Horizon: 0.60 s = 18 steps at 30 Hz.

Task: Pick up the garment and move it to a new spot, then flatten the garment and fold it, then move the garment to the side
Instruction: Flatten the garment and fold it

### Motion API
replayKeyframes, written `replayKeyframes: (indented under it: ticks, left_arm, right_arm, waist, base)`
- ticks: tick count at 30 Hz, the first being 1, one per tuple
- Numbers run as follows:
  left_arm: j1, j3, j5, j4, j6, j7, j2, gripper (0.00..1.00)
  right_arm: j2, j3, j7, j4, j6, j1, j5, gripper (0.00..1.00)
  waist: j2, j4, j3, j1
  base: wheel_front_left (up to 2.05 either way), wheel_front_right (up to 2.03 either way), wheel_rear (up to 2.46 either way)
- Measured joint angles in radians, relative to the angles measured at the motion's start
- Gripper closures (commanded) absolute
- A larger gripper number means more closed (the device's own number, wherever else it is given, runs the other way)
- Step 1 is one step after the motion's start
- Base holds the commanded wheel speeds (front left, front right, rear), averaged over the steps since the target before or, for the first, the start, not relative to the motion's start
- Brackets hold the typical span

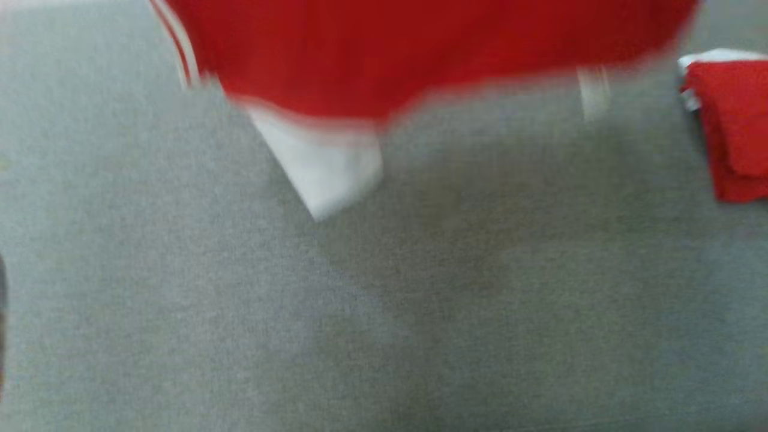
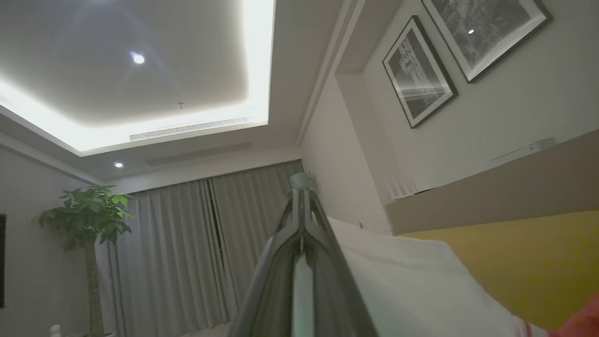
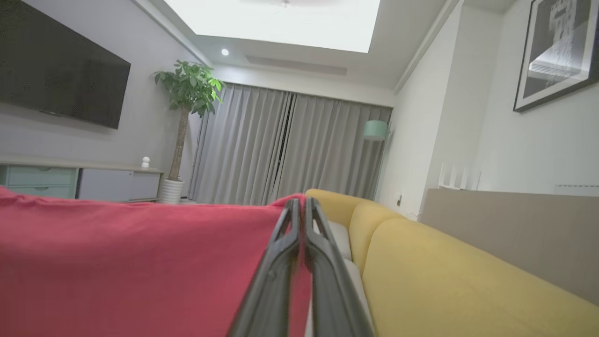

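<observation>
Blur softens the head view, where the red-and-white fabric garment (image 1: 420,54) spreads across the top edge, its red body wide and a white pointed panel hanging from its lower edge over the flat grey woven surface (image 1: 420,312). Thin white stripes run down the garment's left side. At the right edge of that view a second, folded red cloth with a white layer under it (image 1: 735,138) lies on the same grey surface, well apart from the garment.

In the left wrist view the left gripper (image 2: 302,192) points up toward the ceiling. Its two long dark fingers are pressed together, with a pale strip of cloth showing in the narrow slit between them. The garment's white part (image 2: 412,276) stretches away from just beside the fingers toward the lower right, in front of the mustard-yellow upholstered sofa (image 2: 524,262). Two black-framed monochrome pictures (image 2: 419,70) hang on the wall above.

In the right wrist view the right gripper (image 3: 299,201) has its fingers closed tight, pinching the red cloth that rises to their tips. The garment (image 3: 131,262) hangs in a broad red sheet to the left of the fingers. Behind it stand a tall green potted plant (image 3: 187,89), grey pleated curtains (image 3: 290,145) and a dark wall-mounted screen (image 3: 61,79).
</observation>
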Motion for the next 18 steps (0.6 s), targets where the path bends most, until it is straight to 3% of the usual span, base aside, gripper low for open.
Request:
replayKeyframes:
  ticks: [5,8,12,18]
  left_arm:
    - [-0.188,0.002,0.053,0.115,0.019,-0.079,-0.019,1.0]
    - [-0.223,0.004,0.053,0.126,0.013,-0.086,-0.031,1.0]
    - [-0.173,0.019,0.052,0.083,0.0,-0.089,-0.04,1.0]
    - [0.044,0.035,0.039,0.007,-0.014,-0.089,-0.041,1.0]
  right_arm:
    - [0.0,0.016,-0.096,0.108,0.0,-0.153,-0.041,1.0]
    - [-0.004,0.027,-0.114,0.141,0.0,-0.179,-0.055,1.0]
    - [-0.011,0.046,-0.118,0.179,0.0,-0.158,-0.051,1.0]
    - [-0.018,0.032,-0.119,0.168,0.0,-0.042,-0.038,1.0]
  waist:
    - [0.0,0.013,0.078,-0.0002]
    - [0.0,0.025,0.11,-0.0004]
    - [0.0,0.044,0.148,-0.0003]
    - [0.0,0.07,0.18,-0.0002]
  base:
    - [0.0,0.0,0.0]
    - [0.0,0.0,0.0]
    - [0.0,0.0,0.0]
    - [0.0,0.0,0.0]
